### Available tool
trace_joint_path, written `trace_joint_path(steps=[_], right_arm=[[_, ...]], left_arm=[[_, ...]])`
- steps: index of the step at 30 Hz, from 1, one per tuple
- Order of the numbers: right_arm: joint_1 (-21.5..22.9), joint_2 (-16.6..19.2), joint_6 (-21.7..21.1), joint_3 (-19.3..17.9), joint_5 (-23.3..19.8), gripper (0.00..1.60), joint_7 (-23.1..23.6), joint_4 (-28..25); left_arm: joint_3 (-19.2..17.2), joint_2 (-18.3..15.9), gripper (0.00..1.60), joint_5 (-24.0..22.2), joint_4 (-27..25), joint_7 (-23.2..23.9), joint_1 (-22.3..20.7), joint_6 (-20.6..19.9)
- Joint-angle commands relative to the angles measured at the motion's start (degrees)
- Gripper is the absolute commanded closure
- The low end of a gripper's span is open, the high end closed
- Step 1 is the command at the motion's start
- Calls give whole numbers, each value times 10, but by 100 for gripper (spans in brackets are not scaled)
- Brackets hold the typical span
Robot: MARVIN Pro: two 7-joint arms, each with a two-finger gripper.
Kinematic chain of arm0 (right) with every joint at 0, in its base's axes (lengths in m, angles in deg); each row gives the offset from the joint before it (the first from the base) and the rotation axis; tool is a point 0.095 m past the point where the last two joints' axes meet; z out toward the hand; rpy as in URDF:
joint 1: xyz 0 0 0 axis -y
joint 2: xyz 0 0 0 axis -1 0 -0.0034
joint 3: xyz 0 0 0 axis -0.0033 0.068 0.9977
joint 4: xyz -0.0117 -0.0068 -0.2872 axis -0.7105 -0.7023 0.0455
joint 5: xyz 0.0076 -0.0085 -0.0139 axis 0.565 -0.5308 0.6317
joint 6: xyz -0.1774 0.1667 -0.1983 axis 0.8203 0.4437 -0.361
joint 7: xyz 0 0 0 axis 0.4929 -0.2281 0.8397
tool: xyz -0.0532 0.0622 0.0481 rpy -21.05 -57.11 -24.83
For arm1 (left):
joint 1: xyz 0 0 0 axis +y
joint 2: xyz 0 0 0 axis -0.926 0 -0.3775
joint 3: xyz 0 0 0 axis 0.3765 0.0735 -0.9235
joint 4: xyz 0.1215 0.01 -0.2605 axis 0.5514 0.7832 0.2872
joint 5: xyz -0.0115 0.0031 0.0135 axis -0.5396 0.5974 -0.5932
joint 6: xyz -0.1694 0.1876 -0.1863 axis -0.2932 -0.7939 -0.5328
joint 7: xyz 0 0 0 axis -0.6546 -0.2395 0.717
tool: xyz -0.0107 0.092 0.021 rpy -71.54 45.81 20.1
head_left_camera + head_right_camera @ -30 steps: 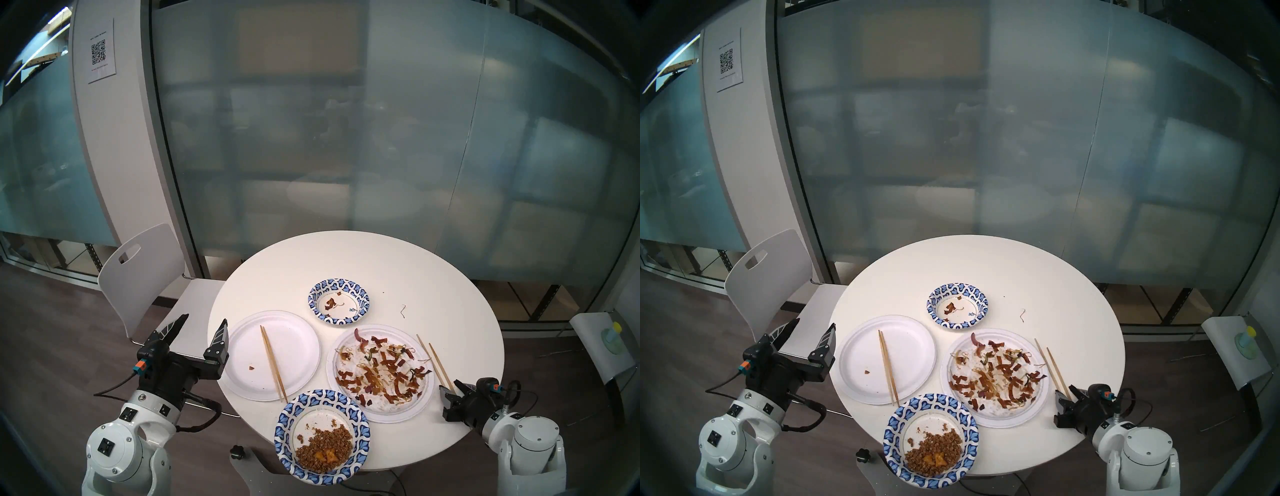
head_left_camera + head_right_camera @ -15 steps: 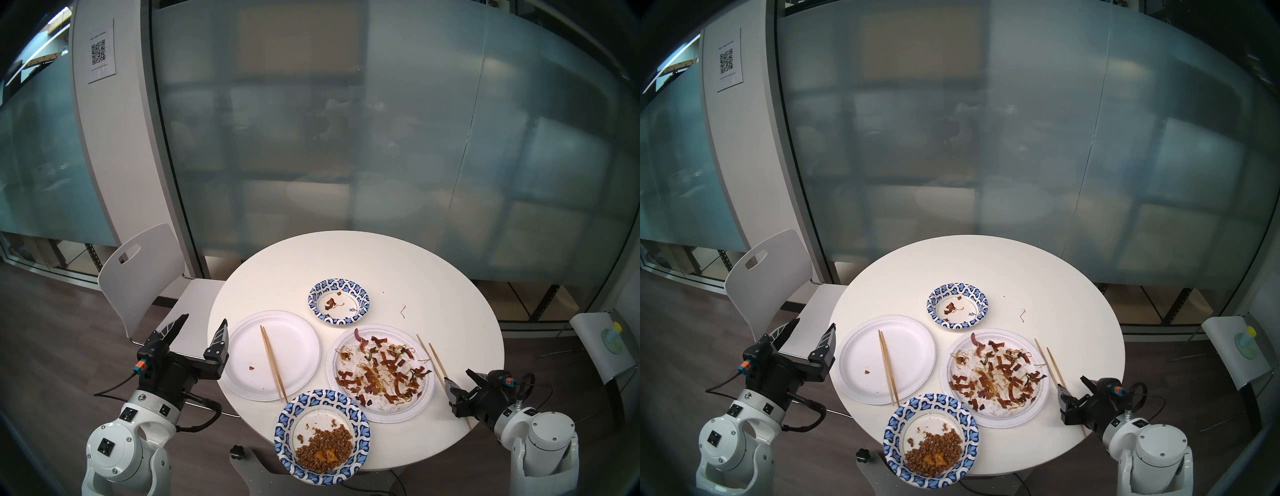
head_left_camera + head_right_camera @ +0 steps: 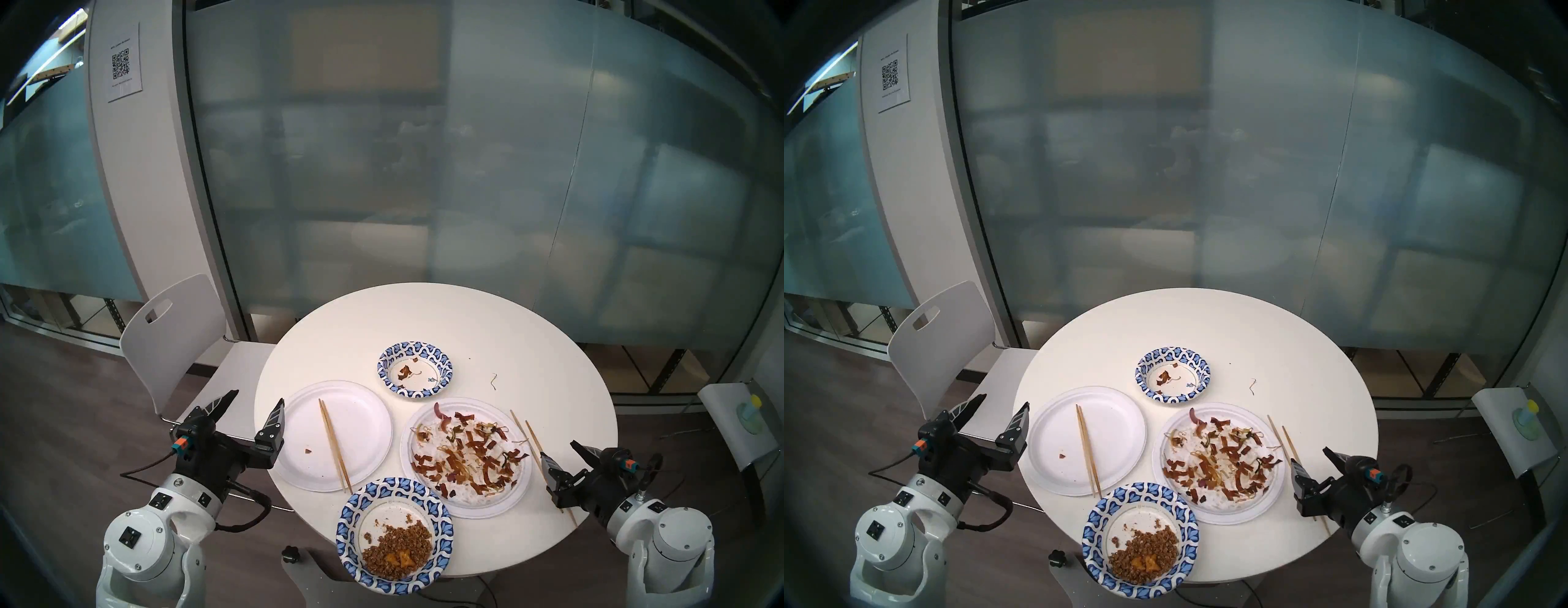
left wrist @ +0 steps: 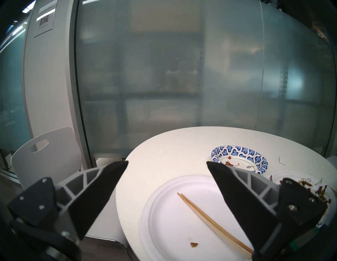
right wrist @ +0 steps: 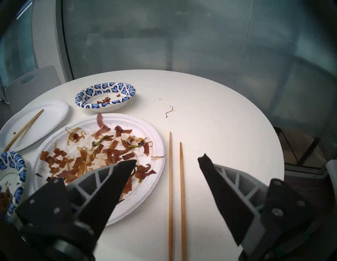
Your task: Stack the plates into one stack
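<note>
While both grippers gape empty at table point(image 3: 530, 339) edges, far edge bare

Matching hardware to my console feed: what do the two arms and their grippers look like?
Both arms are glossy white rounded housings with small black square markings. Each wrist is black, with an orange-and-teal connector and a black cable looping off it. The left gripper and right gripper each have two black wedge-shaped fingers with grey ribbed, truss-like backs.
</note>
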Motion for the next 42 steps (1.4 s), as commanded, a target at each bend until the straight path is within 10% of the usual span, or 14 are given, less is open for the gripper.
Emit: trace_joint_path(steps=[1,16,42], right_arm=[[-10,-15,25,6,-4,19,-6,-19],[-26,-27,52,14,-7,18,-14,-23],[-38,-36,70,27,-7,11,-23,-23]], left_arm=[[-22,-62,0,2,2,45,-24,-53],[27,-147,0,50,54,133,-102,-201],[56,-209,0,73,133,227,-166,-159]])
